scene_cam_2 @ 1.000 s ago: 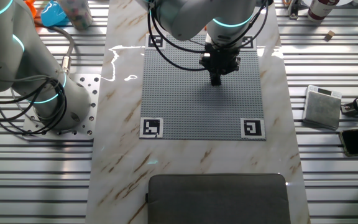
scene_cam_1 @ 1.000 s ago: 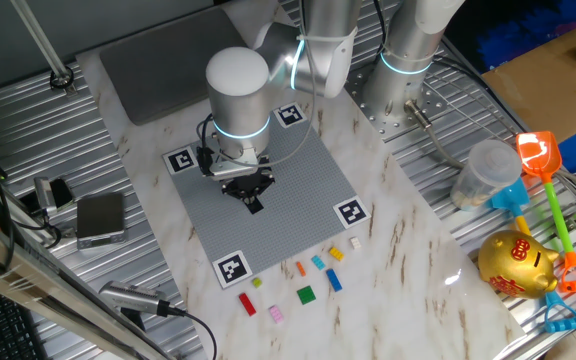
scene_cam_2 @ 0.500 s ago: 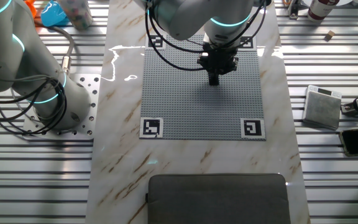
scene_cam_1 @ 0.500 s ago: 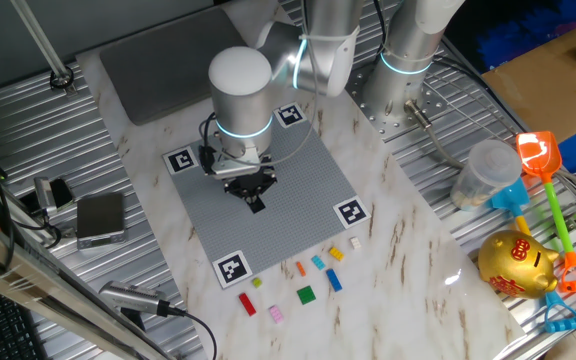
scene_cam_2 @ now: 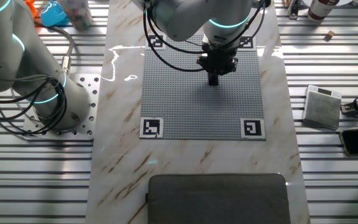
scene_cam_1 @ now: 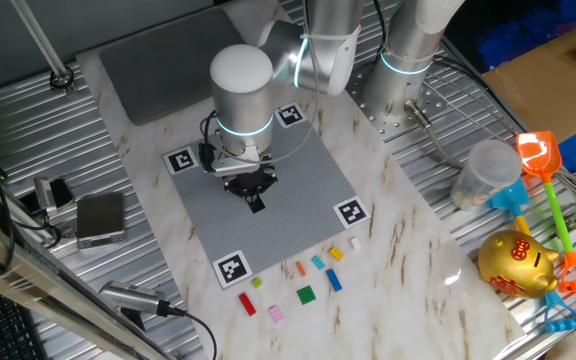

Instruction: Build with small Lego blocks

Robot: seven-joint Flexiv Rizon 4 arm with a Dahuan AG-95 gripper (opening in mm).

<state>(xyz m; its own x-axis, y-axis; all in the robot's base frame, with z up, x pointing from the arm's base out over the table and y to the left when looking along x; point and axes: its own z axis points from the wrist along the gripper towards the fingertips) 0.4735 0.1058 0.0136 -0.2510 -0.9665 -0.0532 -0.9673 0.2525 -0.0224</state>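
Observation:
My gripper (scene_cam_1: 254,202) hangs low over the middle of the grey studded plate (scene_cam_1: 303,200). Its fingers are shut with nothing between them, at or just above the studs. It also shows in the other fixed view (scene_cam_2: 214,79), over the plate's far half (scene_cam_2: 179,106). Several loose small Lego blocks lie on the marble in front of the plate: red (scene_cam_1: 247,304), pink (scene_cam_1: 276,314), green (scene_cam_1: 306,294), orange (scene_cam_1: 300,268), blue (scene_cam_1: 334,281), yellow (scene_cam_1: 336,253) and whitish (scene_cam_1: 355,241).
A second arm's base (scene_cam_1: 400,85) stands behind the plate. A grey pad (scene_cam_1: 158,55) lies at the table's far end. A gold piggy bank (scene_cam_1: 516,262), a toy spade (scene_cam_1: 541,160) and a plastic cup (scene_cam_1: 483,172) sit at the right. A small grey box (scene_cam_1: 100,218) lies at the left.
My gripper has stayed in place over the plate, still shut with nothing between its fingers. The loose blocks have not moved.

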